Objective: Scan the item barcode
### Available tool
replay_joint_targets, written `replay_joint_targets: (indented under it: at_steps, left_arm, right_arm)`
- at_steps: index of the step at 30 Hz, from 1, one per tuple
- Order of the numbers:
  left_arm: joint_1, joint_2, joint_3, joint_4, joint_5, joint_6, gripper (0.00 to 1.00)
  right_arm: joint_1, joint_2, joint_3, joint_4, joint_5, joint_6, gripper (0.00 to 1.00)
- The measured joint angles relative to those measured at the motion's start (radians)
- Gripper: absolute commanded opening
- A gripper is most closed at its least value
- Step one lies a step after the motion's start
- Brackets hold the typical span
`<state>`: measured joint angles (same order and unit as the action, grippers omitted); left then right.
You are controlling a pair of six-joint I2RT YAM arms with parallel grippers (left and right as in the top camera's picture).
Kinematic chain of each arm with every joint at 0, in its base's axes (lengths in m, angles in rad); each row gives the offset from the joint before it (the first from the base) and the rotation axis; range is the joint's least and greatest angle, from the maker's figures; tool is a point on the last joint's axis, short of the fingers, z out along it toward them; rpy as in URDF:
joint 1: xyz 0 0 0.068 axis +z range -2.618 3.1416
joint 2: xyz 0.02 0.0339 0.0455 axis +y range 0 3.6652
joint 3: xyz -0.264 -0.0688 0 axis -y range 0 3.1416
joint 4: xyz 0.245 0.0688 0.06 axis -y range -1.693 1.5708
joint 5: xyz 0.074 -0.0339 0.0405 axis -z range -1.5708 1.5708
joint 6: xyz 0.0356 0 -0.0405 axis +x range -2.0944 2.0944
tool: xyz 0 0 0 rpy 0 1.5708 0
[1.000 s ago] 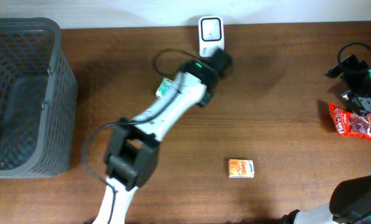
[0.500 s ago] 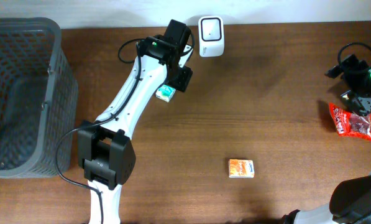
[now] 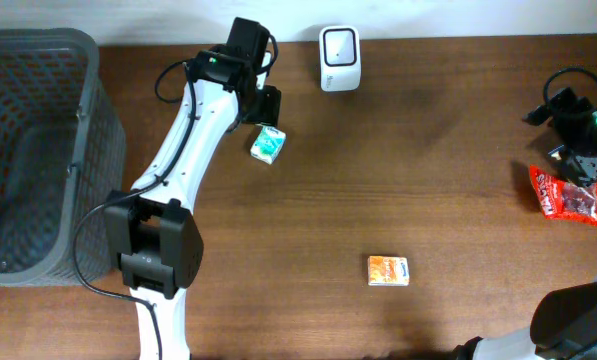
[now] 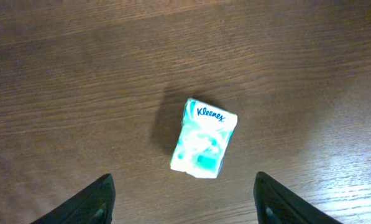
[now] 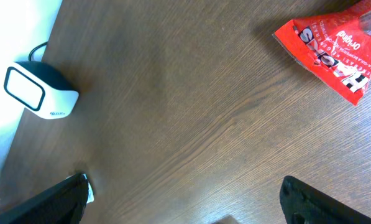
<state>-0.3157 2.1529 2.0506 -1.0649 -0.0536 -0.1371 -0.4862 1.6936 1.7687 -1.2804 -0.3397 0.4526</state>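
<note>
Overhead, the left arm has swung away from the scanner (image 3: 339, 45): a second ago its wrist was almost on top of that white unit, and now the left gripper (image 3: 267, 106) hangs well to the scanner's left, near the table's (image 3: 458, 150) far edge. The Kleenex pack (image 3: 267, 146), earlier tucked under the arm, now lies on the wood just beside the fingertips, touching neither. The left wrist view confirms it: the jaws are partly open and released, the dark fingers (image 4: 95, 202) at the bottom corners of the frame, and the teal-and-white pack (image 4: 204, 146) flat on the table ahead of them, logo up, turned slightly askew, casting a shadow to its left. The right arm has not moved; the right gripper (image 5: 185, 196) is parted fully and holds nothing, with bare wood between its tips. The one container, a grey mesh basket (image 3: 103, 170), stands at the table's left end, and only its own dark floor shows inside. Counted: one scanner, one tissue pack, one small orange box (image 3: 388, 271) alone near the front edge, one red snack packet (image 3: 566, 195) at the far right, one basket, two arms.
</note>
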Motion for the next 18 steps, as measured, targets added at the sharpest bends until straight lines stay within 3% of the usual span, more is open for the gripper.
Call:
replay_joint_targets:
  at_steps: [4,6,13,15,18]
  left_arm:
    - [0.036,0.004,0.0,0.035,0.063,-0.021,0.71]
    - [0.054,0.024,0.0,0.038,0.086,-0.023,0.61]
    - [0.075,0.187,0.0,0.111,0.238,-0.037,0.42]
    - [0.075,0.208,0.0,0.108,0.249,-0.037,0.3]
    - [0.075,0.229,0.0,0.108,0.258,-0.039,0.31]
  right_arm:
    - [0.0,0.0,0.0,0.0,0.0,0.0,0.98]
    - [0.0,0.0,0.0,0.0,0.0,0.0,0.98]
    - [0.0,0.0,0.0,0.0,0.0,0.0,0.98]
    - [0.0,0.0,0.0,0.0,0.0,0.0,0.98]
    - [0.0,0.0,0.0,0.0,0.0,0.0,0.99]
